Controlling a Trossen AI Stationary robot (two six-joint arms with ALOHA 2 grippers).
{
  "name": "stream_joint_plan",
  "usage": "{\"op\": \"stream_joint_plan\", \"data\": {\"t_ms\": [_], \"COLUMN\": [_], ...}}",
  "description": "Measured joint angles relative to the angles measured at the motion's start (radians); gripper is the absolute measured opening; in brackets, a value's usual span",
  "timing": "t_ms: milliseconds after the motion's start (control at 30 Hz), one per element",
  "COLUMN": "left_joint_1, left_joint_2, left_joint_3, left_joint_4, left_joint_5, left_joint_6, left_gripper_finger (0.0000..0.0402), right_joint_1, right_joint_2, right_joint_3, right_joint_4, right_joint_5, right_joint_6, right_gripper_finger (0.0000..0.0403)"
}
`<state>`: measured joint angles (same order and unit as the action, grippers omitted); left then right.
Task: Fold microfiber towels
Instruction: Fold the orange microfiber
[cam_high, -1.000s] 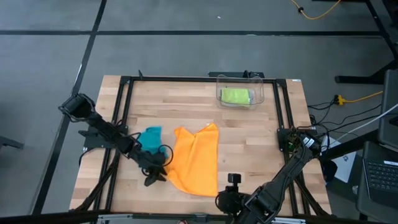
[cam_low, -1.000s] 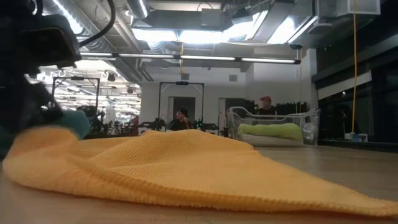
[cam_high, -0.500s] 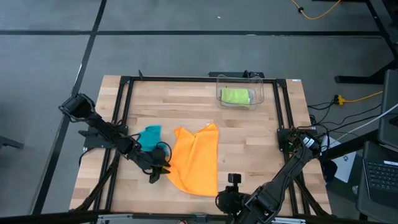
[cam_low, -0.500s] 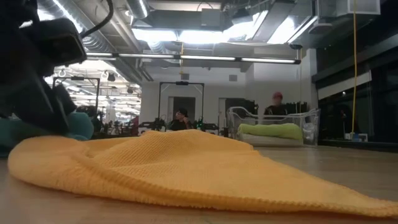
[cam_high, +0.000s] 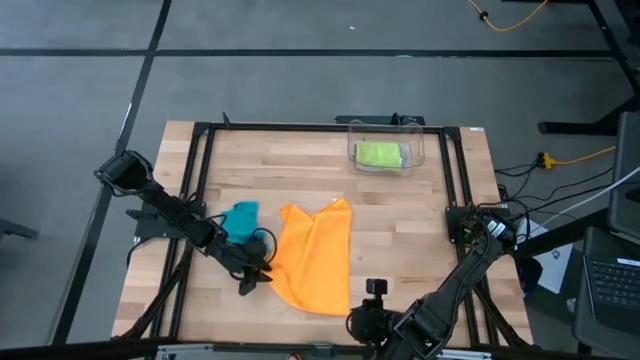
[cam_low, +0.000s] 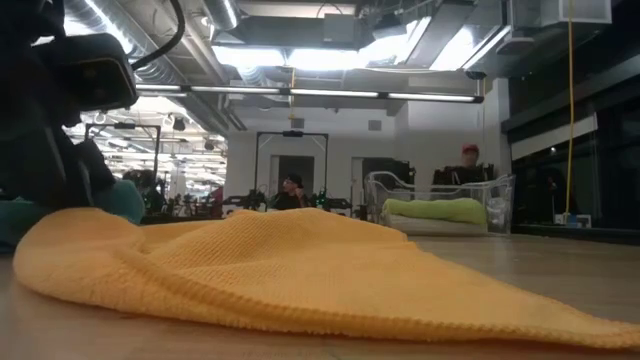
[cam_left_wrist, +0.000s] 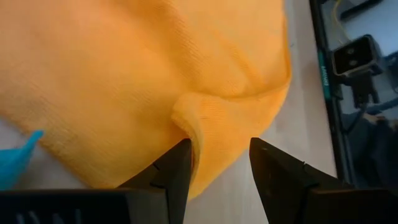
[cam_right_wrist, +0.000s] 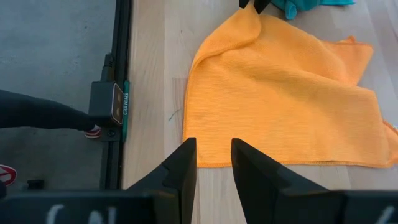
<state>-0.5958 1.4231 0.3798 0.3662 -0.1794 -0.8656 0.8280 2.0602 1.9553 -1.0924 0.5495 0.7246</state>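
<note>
Cloth lay right in front of our left tool: the orange towel on the counter, a fold between its spread fingers, not pinched. Our right tool waited farther off, slightly open.

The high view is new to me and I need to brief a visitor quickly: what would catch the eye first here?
The orange towel dominates, spread rumpled across the front middle of the wooden table. The left gripper sits at its left edge, jaws open around a raised fold of the cloth, with the teal towel bunched just behind it. Farther back, a lime green towel lies in a clear bin; the right gripper waits at the front edge.
</note>
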Motion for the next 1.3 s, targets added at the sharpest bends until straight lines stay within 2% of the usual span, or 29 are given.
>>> {"op": "stream_joint_plan", "data": {"t_ms": [100,300,500,567,967,1133,1300], "left_joint_1": [0.006,0.018,0.040,0.039,0.039,0.027,0.002], "left_joint_2": [0.000,0.000,0.043,0.075,0.095,0.095,0.095], "left_joint_3": [0.000,0.033,0.172,0.205,0.232,0.232,0.232], "left_joint_4": [0.000,-0.031,-0.284,-0.312,-0.310,-0.239,-0.244], "left_joint_5": [0.028,0.007,-0.003,-0.001,0.078,0.252,0.270], "left_joint_6": [0.001,0.044,0.112,0.117,0.146,0.220,0.220], "left_gripper_finger": [0.0154,0.0154,0.0153,0.0153,0.0153,0.0153,0.0153], "right_joint_1": [0.000,0.000,0.000,0.000,0.006,0.012,0.014], "right_joint_2": [0.000,0.000,0.000,0.000,0.000,0.000,0.000], "right_joint_3": [0.000,0.000,0.000,0.000,0.000,0.000,0.000], "right_joint_4": [0.000,0.000,0.000,0.000,0.000,0.000,0.000], "right_joint_5": [0.000,-0.001,-0.001,-0.001,-0.002,-0.002,-0.002], "right_joint_6": [0.001,0.001,0.003,0.003,0.006,0.007,0.007], "right_gripper_finger": [0.0103,0.0103,0.0103,0.0103,0.0103,0.0103,0.0103]}}
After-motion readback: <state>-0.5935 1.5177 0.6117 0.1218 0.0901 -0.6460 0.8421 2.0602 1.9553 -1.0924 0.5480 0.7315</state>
